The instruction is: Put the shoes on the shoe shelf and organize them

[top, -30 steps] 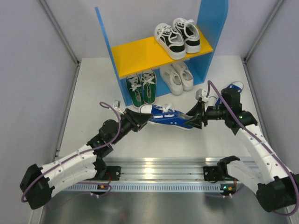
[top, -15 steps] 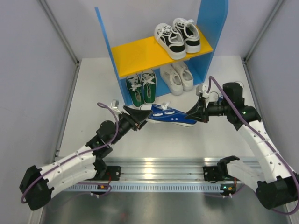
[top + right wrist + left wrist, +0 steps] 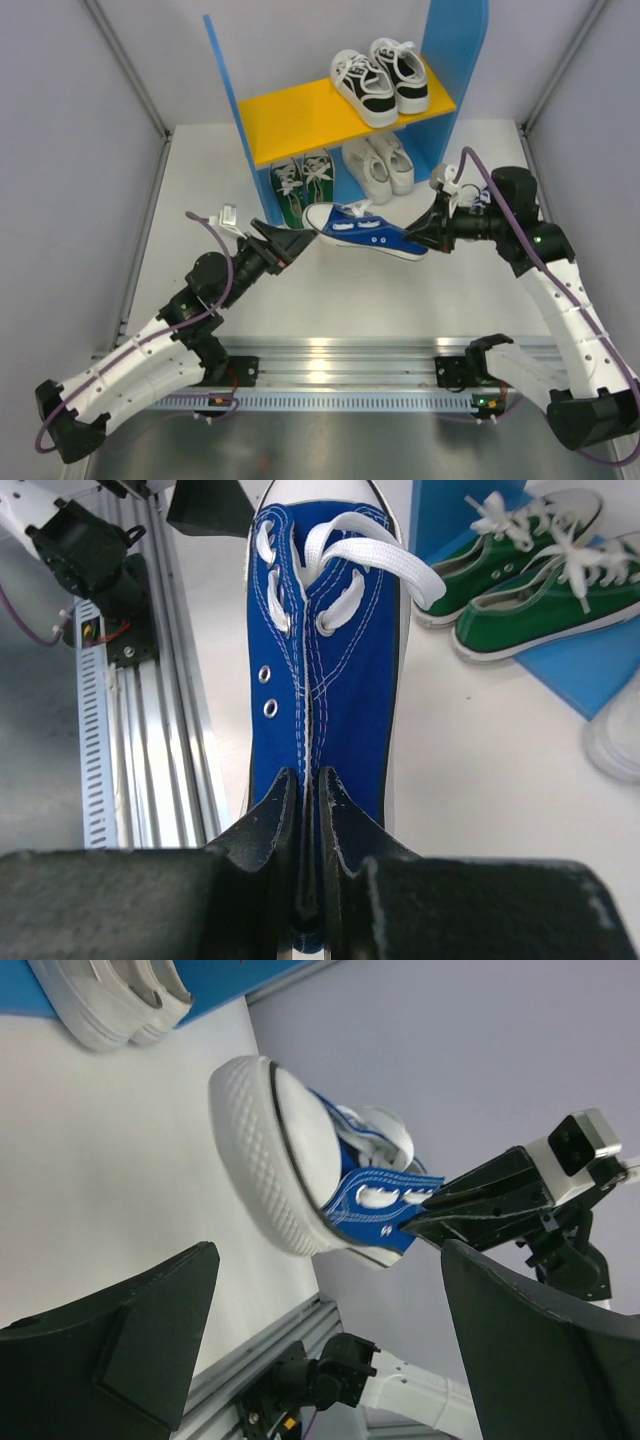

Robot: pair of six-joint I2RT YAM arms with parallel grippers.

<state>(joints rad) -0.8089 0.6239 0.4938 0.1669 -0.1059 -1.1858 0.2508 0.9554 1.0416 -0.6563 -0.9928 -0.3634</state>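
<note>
A blue shoe point(image 3: 364, 231) with white laces hangs above the table in front of the shoe shelf point(image 3: 300, 112). Its toe points left. My right gripper point(image 3: 426, 238) is shut on its heel collar, and the right wrist view shows the fabric pinched between the jaws point(image 3: 308, 815). My left gripper point(image 3: 298, 239) stands open just left of the white toe cap point(image 3: 285, 1165), apart from it. The green pair point(image 3: 303, 187) and the white pair point(image 3: 381, 165) sit under the orange board.
A black-and-white pair point(image 3: 381, 79) rests on the right half of the orange board, whose left half is bare. Tall blue side panels point(image 3: 455, 70) flank the shelf. A metal rail point(image 3: 340, 375) runs along the near edge, and grey walls close in both sides.
My left gripper opened, let go of the shoe's toe and drew back left. My right gripper shut on the heel and carried the shoe up and right, toward the shelf.
</note>
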